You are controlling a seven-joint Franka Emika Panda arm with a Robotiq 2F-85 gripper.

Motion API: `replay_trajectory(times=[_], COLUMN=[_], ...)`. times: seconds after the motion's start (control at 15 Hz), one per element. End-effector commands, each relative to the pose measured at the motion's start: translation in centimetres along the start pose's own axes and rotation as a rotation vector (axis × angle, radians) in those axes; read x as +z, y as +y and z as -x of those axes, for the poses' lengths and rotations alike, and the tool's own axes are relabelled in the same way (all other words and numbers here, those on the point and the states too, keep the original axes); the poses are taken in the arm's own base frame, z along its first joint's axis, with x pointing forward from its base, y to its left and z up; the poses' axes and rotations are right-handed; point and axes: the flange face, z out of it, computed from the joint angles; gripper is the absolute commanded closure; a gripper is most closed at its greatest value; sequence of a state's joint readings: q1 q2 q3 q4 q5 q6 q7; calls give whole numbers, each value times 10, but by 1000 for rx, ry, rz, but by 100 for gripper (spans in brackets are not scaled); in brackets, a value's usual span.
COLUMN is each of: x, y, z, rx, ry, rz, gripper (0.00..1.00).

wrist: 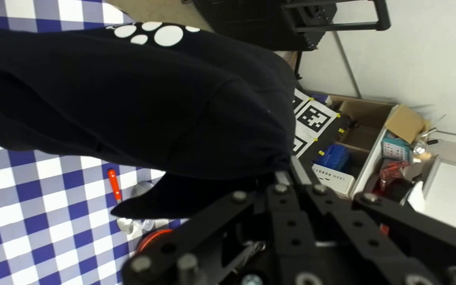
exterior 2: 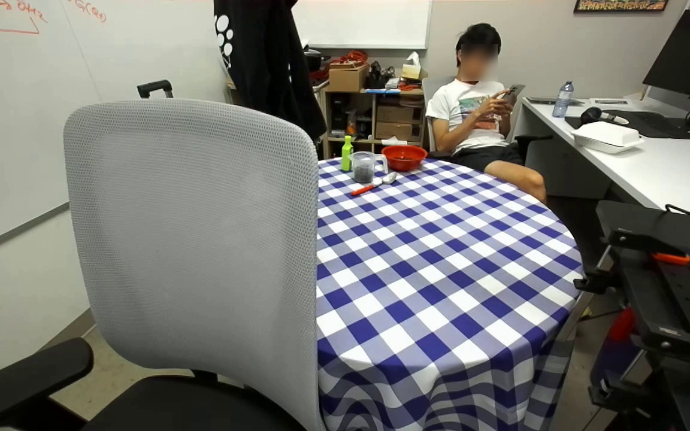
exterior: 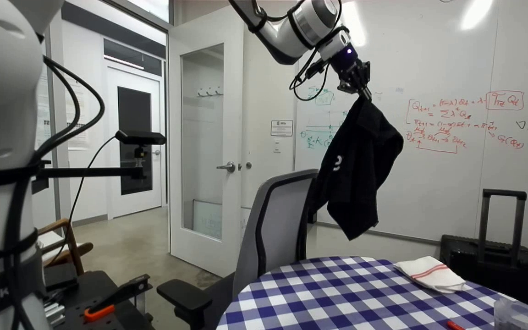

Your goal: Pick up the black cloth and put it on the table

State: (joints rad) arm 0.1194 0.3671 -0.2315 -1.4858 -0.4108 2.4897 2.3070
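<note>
This looks like a robot lab in an office. In an exterior view, the claw (exterior: 365, 94) sits on a robot arm (exterior: 287, 39). Behind the claw is a whiteboard (exterior: 433, 188) with red math (exterior: 447, 112). Lower than the claw is a grey office chair (exterior: 282, 224), and left of the claw, as seen there, is a glass door (exterior: 204, 142). In an exterior view, well away from the claw, a white desk (exterior 2: 674, 167) holds a big screen (exterior 2: 689, 57). In the wrist view, square black-and-white tags (wrist: 314, 118) show past the claw.

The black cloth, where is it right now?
In an exterior view, the black cloth hangs from the gripper, right of the picture's middle, with the whiteboard behind it.
</note>
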Motion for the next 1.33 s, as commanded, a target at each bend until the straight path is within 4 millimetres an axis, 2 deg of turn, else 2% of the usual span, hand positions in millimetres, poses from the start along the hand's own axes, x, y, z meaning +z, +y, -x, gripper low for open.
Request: replay_trajectory(times=[0.0,0.2,0.4,0.53,0.67,0.93,1.0,1.13,1.27], x=[44,95,142,169,187,200,201,200,195], y=[32,75,108,124,136,159,167,179,187], z=[19,23,3,-25,-58,-131,-147,-171,-186], rx=[-12,-48,-44,-13,21,95,113,137,152], ry=[10,47,119,173,230,355,391,438,467], rz=[66,146,219,256,284,316,326,335,336], gripper=[96,96,96,96,96,96,71,64,49])
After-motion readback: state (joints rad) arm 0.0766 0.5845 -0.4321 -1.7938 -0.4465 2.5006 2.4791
